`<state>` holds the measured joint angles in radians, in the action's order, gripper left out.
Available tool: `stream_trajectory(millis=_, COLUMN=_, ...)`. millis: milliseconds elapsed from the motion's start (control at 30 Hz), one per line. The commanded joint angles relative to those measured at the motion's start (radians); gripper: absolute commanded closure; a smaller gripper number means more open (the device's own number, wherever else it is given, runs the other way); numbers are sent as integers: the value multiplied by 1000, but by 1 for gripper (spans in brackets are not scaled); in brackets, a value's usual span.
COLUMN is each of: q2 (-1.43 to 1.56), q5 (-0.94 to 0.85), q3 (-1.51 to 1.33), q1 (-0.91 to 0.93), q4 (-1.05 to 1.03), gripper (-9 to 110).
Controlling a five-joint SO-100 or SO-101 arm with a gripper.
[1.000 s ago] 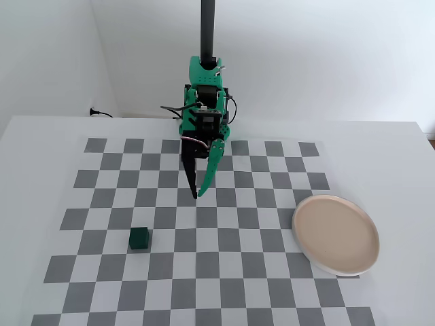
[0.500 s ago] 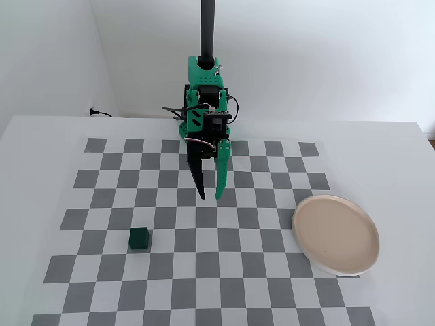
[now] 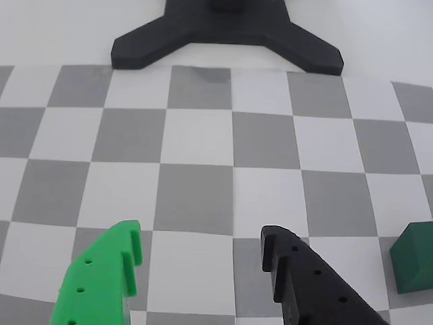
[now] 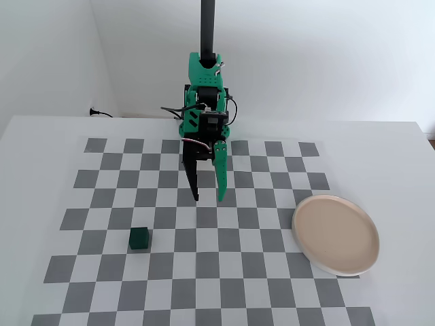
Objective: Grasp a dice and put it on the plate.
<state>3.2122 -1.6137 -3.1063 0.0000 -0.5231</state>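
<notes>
Overall, the fixed view looks down at an angle on a white table (image 4: 394, 146) covered by a grey-and-white checkered mat (image 4: 204, 234). A green robot arm (image 4: 204, 102) stands at the far edge of the mat, toward twelve o'clock, in front of a dark vertical pole (image 4: 207, 27). Its gripper (image 4: 209, 198) points down toward the mat, with one black finger (image 4: 192, 176) and one green finger (image 4: 221, 173) spread apart and nothing between them. The tips hang over the squares near the middle of the mat.

The dice (image 4: 139, 238), a small dark green cube, sits on the mat toward eight o'clock from the gripper, well apart from it. The plate (image 4: 335, 234), round and beige-pink with a pale rim, lies at the four o'clock side of the mat, partly over its edge, and it is empty. Dice and plate are well apart, on opposite sides of the gripper.

From the wrist view, the gripper (image 3: 199, 247) enters from the bottom edge, its green finger (image 3: 101, 281) at seven o'clock and its black finger (image 3: 308, 284) at five o'clock, with bare squares showing in the gap. The dice (image 3: 414, 257) is cut off at the right edge, near four o'clock, just beside the black finger but not touching it. A black stand base (image 3: 226, 34) spreads across the top at twelve o'clock.
</notes>
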Motion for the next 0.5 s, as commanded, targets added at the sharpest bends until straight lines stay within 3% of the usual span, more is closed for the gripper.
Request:
stream_trajectory(millis=0, q2=-153, q5=15, q3=126, q1=14, q4=83, gripper=87)
stream_trajectory(millis=233, q2=-584, q5=80, q3=382, q1=84, q4=215, gripper=87)
stream_trajectory(millis=467, q2=-769, q5=84, q3=459, q1=147, q4=313, gripper=86)
